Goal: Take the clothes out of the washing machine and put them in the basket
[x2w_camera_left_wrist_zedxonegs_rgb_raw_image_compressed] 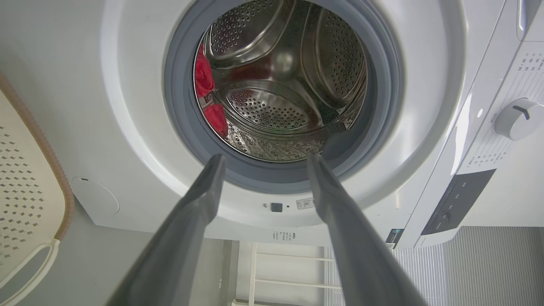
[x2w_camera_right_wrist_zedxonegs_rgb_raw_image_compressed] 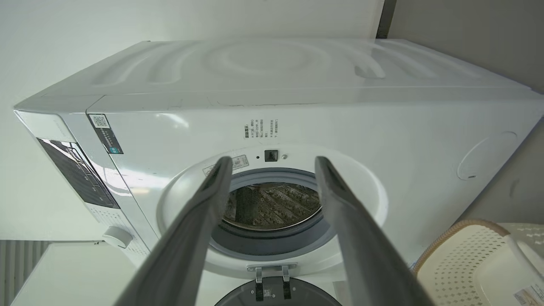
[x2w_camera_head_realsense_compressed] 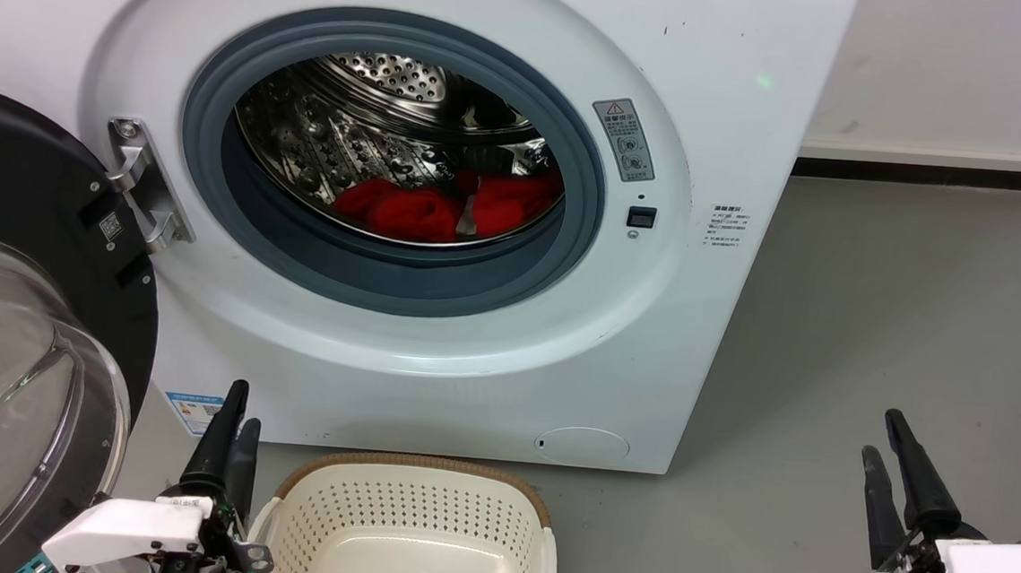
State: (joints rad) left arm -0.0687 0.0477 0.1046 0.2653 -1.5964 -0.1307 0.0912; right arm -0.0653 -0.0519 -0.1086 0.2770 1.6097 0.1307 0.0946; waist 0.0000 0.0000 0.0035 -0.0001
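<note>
In front of the washing machine (x2w_camera_head_realsense_compressed: pixel 434 353), on the head view, I have the door (x2w_camera_head_realsense_compressed: pixel 40 200) swung wide to the left and the round opening unblocked. The clothes (x2w_camera_head_realsense_compressed: pixel 417 213) lie in a red heap at the bottom of the drum (x2w_camera_head_realsense_compressed: pixel 342 131), well behind the grey seal. The basket (x2w_camera_head_realsense_compressed: pixel 410 509) sits on the floor (x2w_camera_head_realsense_compressed: pixel 830 345) just below the machine's front. I see nothing red in the part of it that shows, just a paper label on its base. My left claw (x2w_camera_head_realsense_compressed: pixel 244 404) hangs low beside the basket's left rim, and my right claw (x2w_camera_head_realsense_compressed: pixel 881 433) hangs low over bare floor well to the right. Both are well apart from the opening.

On the left wrist view, that claw's fingers (x2w_camera_left_wrist_zedxonegs_rgb_raw_image_compressed: pixel 187 229) are spread with nothing between them and point at the opening. Red cloth shows at the drum's edge.

On the right wrist view, the other claw's fingers (x2w_camera_right_wrist_zedxonegs_rgb_raw_image_compressed: pixel 191 229) are likewise spread and empty, aimed at the opening, with the basket in the corner.

My reading is that none of the job is done yet. The door is open, which helps, but every garment I can see is in the drum. Each has to be reached, gripped, drawn over the seal and dropped in the basket. I cannot tell how many pieces make up the heap.
</note>
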